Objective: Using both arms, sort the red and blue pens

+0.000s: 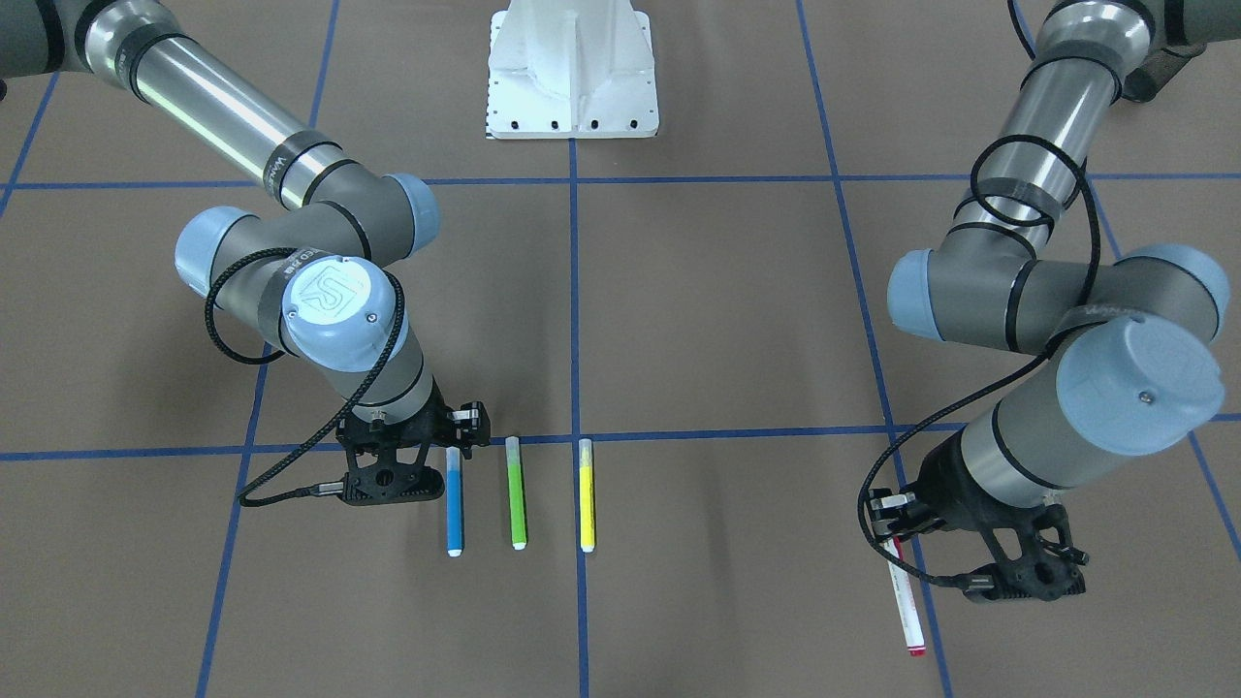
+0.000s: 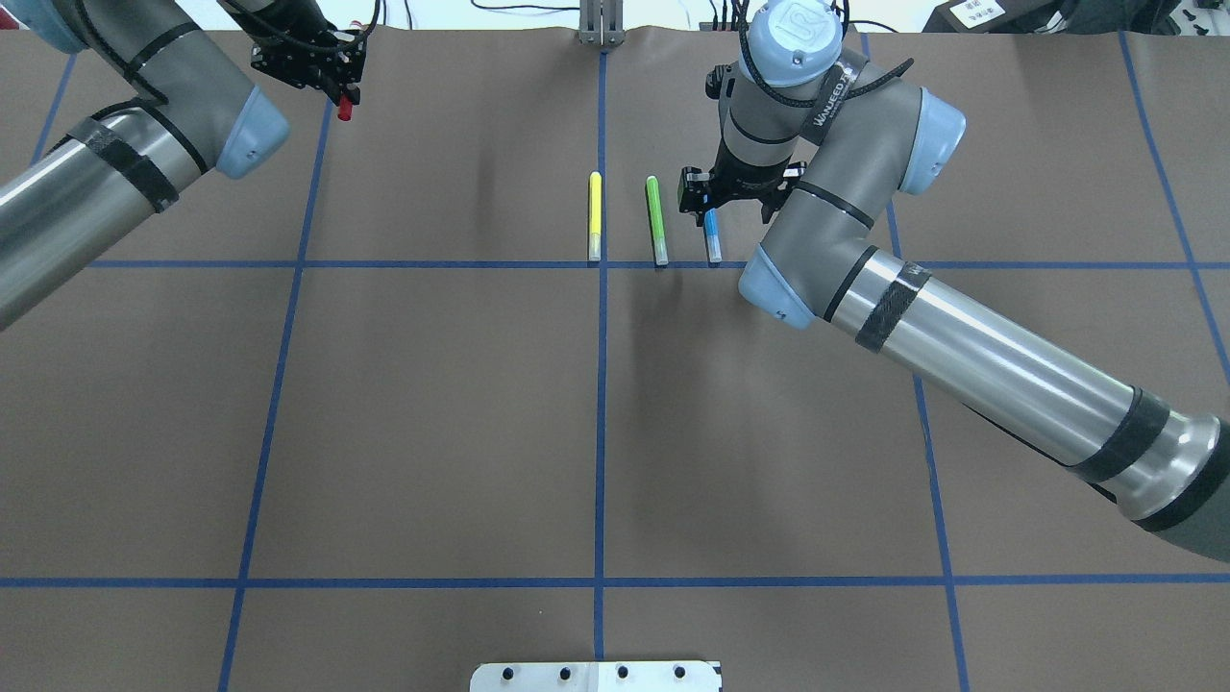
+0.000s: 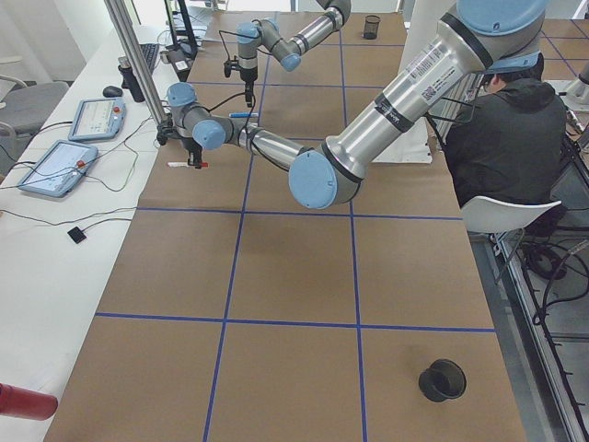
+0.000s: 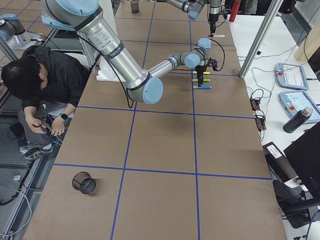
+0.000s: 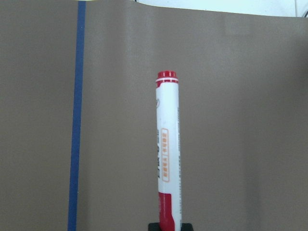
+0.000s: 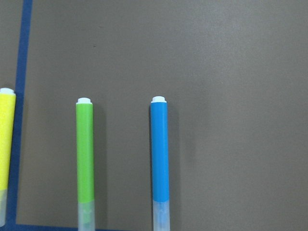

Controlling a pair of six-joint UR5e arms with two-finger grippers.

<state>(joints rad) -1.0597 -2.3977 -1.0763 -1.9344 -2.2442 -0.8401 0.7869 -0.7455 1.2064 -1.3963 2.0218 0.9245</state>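
The left pincer is gripping the red pen by the far left corner of the tabletop. The right pincer is hanging spread apart over the blue pen, midway along the far edge. It should be going straight down without bumping the green pen beside it.

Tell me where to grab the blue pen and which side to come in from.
Grip the blue pen around the middle of its barrel, coming straight down with the jaws closing across its width. It lies flat on the table, and the gap to the green pen beside it looks wide enough for one jaw.
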